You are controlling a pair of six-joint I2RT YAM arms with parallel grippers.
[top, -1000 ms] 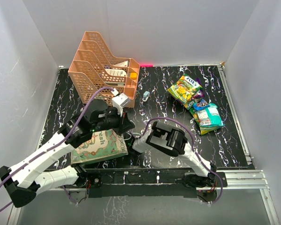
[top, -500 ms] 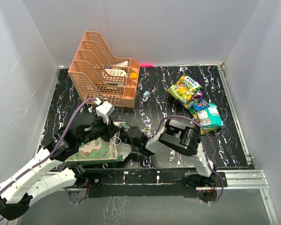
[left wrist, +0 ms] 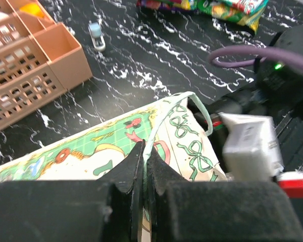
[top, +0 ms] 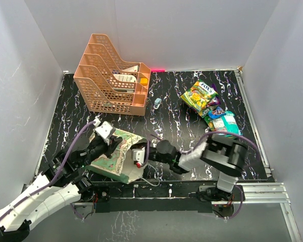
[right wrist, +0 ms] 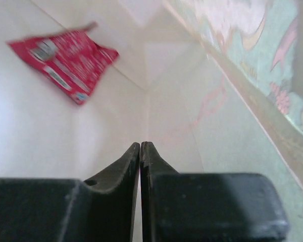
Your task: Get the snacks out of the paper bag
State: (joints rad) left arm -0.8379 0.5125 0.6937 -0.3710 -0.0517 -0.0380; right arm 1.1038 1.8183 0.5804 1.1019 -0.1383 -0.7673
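The black marbled surface [top: 171, 101] carries everything. The left arm [top: 45, 189] runs from the near-left corner up and to the right in a low, stretched line, its wrist ending over the paper bag [top: 113, 154]. The right arm [top: 224, 154] rises from its base, folds at the elbow to the right of the bag, and its forearm lies nearly flat and points left, with the wrist at the bag's mouth.

An orange lattice rack [top: 111, 80] stands behind the bag, well apart from it. The bag itself lies on its side near the arm bases, tilted, with its mouth turned to the right and its mint-green patterned side facing up.

A heap of snacks [top: 210, 108] in yellow-green, purple and teal lies on the surface far to the right of the bag and farther back.

The left pincer [left wrist: 144, 148] is pressed narrow on the bag's upper edge, with a thin pale green strip of the bag running between its fingers. The right pincer [right wrist: 140, 145] is inside the bag, against the cream lining, its fingertips touching each other with nothing between them.

One red packet [right wrist: 63, 60] lies deeper in the bag, beyond that pincer and to its left, apart from the fingers.

A small pale object [top: 157, 103] sits behind the bag, just beside the rack's front corner.
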